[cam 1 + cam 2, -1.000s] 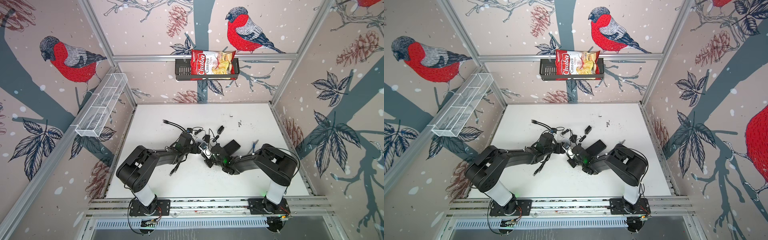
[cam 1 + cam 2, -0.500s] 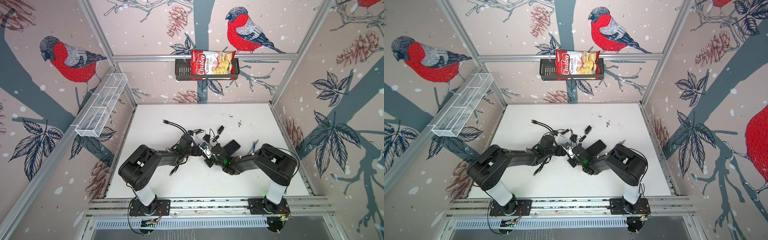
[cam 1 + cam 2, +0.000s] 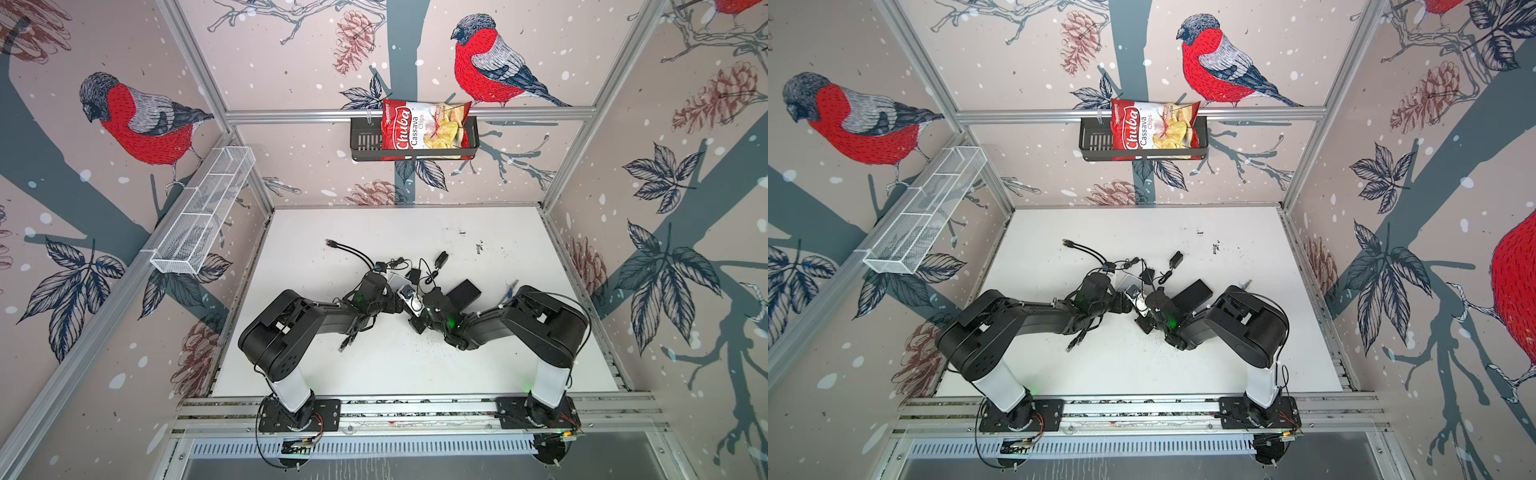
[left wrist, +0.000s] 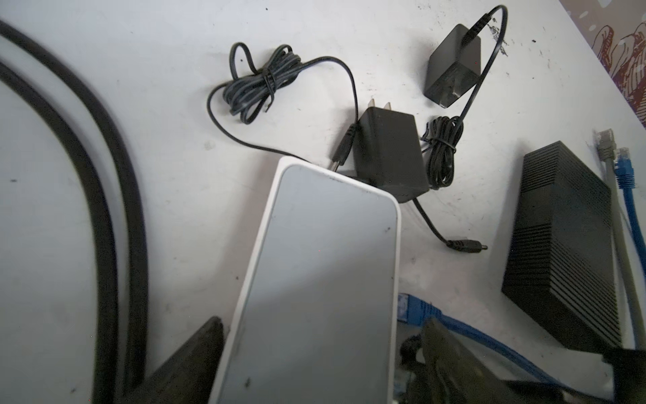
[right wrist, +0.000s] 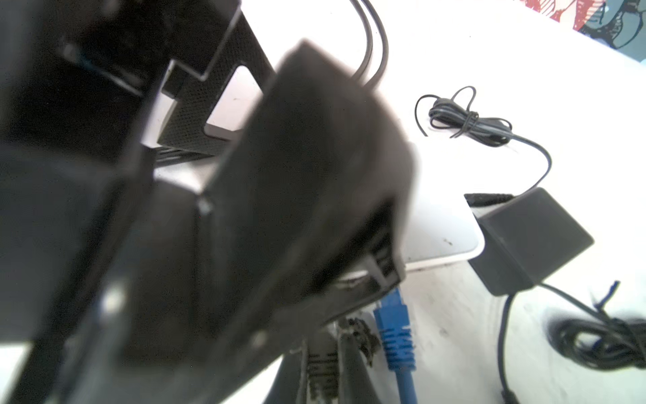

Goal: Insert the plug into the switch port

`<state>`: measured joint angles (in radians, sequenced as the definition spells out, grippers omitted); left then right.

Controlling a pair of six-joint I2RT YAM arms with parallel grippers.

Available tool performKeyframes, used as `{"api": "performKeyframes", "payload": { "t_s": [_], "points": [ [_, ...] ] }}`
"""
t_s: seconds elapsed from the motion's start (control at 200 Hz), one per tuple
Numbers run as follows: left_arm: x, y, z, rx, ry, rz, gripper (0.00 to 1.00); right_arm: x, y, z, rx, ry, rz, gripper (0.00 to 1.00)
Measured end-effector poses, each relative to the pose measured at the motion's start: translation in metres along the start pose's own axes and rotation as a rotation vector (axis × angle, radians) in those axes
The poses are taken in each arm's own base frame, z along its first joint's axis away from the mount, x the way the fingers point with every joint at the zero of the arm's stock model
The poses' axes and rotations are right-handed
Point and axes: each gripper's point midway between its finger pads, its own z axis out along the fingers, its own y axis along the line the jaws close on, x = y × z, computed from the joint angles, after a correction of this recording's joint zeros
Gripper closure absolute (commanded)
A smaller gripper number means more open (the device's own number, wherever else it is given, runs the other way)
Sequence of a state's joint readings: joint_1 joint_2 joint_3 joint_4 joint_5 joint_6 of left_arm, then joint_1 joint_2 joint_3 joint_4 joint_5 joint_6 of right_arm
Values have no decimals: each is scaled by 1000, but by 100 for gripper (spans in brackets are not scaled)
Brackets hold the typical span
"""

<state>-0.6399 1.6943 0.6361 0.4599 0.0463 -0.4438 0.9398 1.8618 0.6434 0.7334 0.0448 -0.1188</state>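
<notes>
The white switch (image 4: pixel 314 280) lies mid-table, also seen in a top view (image 3: pixel 395 280). My left gripper (image 4: pixel 321 321) straddles it with its jaws wide, one dark finger (image 4: pixel 195 363) on each long side, and holds it. My right gripper (image 5: pixel 325 349) is shut on a grey plug (image 5: pixel 321 367) with a ribbed boot, aimed at the switch's port side. A blue plug (image 5: pixel 395 332) sits right beside it with its tip at that side; I cannot tell whether it is seated. The left finger hides the ports. In both top views the two grippers (image 3: pixel 390 301) (image 3: pixel 1142 316) meet at the middle.
A black power adapter (image 4: pixel 388 150) touches the switch's far end. A second adapter (image 4: pixel 454 70) and bundled thin cords lie beyond it. A ribbed black box (image 4: pixel 562 245) sits toward the right arm, with loose grey and blue plugs (image 4: pixel 625 164) beside it. Two thick black cables (image 4: pixel 105 210) curve past.
The left arm has pushed a little further in toward the middle, its elbow shifting right. The right arm's elbow has shifted a little left; the switch has stayed put.
</notes>
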Motion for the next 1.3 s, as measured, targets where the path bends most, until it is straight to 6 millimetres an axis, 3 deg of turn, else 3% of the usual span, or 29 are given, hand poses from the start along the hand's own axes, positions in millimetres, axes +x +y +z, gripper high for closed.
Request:
{"api": "performKeyframes", "payload": {
  "t_s": [0.966,1.301],
  "points": [
    [8,-3,-9,-13,-14,81,12,1,3,0,-22,-15,-107,99],
    [10,-10,-21,43,9,70,10,7,16,-11,-53,-36,-90,99]
  ]
}}
